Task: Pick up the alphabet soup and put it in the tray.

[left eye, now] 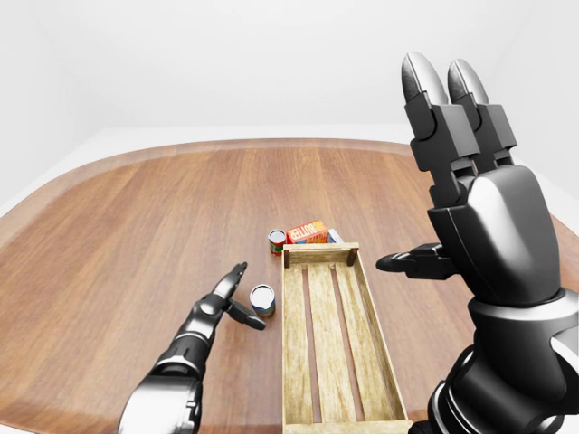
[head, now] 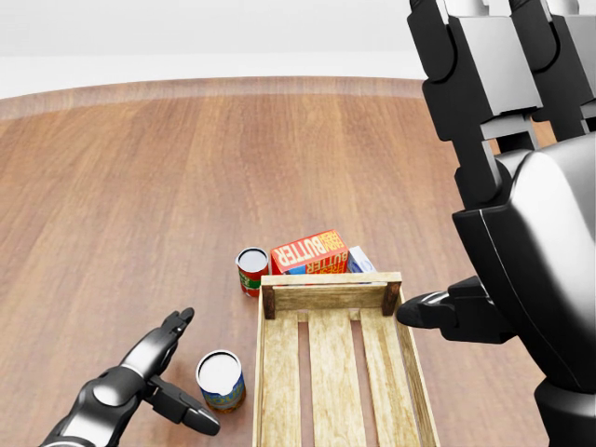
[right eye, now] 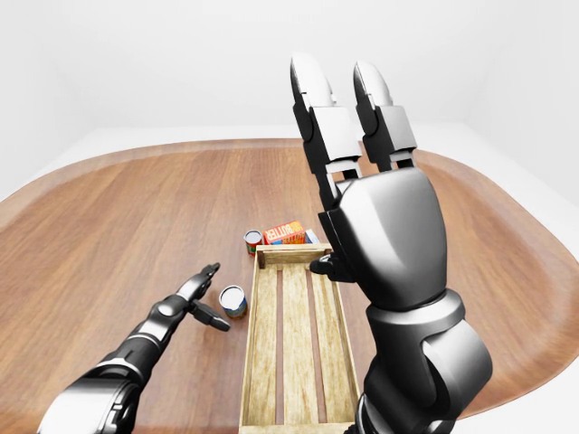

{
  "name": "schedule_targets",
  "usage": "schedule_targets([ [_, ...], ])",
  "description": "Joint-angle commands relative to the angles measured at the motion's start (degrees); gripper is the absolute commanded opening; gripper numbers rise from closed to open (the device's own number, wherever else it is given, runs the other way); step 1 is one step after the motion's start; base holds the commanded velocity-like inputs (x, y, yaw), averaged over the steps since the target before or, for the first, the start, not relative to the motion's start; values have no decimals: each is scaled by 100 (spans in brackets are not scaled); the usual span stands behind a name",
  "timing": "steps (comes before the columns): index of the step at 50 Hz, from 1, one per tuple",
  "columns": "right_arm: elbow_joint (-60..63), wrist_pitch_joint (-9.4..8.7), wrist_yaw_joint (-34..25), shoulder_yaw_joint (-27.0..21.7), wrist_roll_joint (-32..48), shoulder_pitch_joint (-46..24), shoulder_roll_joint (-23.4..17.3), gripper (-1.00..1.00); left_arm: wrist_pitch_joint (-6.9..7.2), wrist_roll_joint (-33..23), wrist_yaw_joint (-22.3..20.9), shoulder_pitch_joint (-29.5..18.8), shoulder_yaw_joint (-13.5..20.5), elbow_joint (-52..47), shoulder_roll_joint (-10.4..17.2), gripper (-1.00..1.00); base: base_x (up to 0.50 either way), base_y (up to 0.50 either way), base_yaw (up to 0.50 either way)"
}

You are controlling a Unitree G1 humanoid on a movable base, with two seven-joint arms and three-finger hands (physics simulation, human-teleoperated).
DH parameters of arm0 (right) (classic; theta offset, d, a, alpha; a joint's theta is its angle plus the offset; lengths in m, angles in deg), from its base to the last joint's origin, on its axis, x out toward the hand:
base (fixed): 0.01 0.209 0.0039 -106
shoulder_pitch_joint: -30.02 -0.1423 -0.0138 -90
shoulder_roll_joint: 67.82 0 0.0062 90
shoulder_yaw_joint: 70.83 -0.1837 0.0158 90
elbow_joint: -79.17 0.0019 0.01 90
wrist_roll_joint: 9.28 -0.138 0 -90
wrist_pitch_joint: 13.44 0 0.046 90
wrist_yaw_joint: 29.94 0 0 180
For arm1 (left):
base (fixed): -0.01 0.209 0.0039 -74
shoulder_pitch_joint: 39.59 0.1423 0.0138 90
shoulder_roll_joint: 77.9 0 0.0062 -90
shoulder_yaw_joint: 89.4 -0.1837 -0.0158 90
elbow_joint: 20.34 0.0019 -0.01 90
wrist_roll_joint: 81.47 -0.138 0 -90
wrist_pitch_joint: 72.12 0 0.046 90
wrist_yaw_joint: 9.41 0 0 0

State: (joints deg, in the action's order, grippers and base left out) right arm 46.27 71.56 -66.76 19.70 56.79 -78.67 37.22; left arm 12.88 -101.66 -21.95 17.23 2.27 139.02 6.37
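The task is barely begun: nothing has been lifted and the wooden tray (head: 340,372) is bare, showing only its slats. The likely alphabet soup can (head: 221,380) stands upright on the wooden counter (head: 140,186), just beside the tray's left wall in the head view; its label is too small to read, so which of the two cans is the soup is a judgement. A second can with a red label (head: 251,270) stands further up, near the tray's top-left corner, next to a red butter box (head: 310,252) with a blue-and-white carton (head: 359,259) lying behind the tray's top end. The left hand (head: 154,377) reaches low over the counter, its fingers (head: 172,331) spread wide and holding nothing, the thumb pointing under the nearer can but apart from it. The right hand (left eye: 470,190) is raised high at the right, fingers straight up and open, also empty. What is left is all of it: closing round the can, lifting it, carrying it over the tray wall and setting it down inside.
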Motion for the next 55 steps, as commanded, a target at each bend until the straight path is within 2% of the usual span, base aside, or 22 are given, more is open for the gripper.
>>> schedule_targets([
  [1, -12, 0, 4, 6, -8, -2, 1, 100, 0, 268, -114, 6, 43, 88, -122, 100, 0, 0, 0],
  [19, 4, 0, -67, 43, 88, -52, 35, 100, 0, 304, -61, 19, 79, 265, -107, 100, 0, 0, 0],
  [55, -111, 0, 145, 75, -113, 39, 45, 100, 0, -132, 407, -36, 42, 577, -170, 100, 0, 0, 0],
])
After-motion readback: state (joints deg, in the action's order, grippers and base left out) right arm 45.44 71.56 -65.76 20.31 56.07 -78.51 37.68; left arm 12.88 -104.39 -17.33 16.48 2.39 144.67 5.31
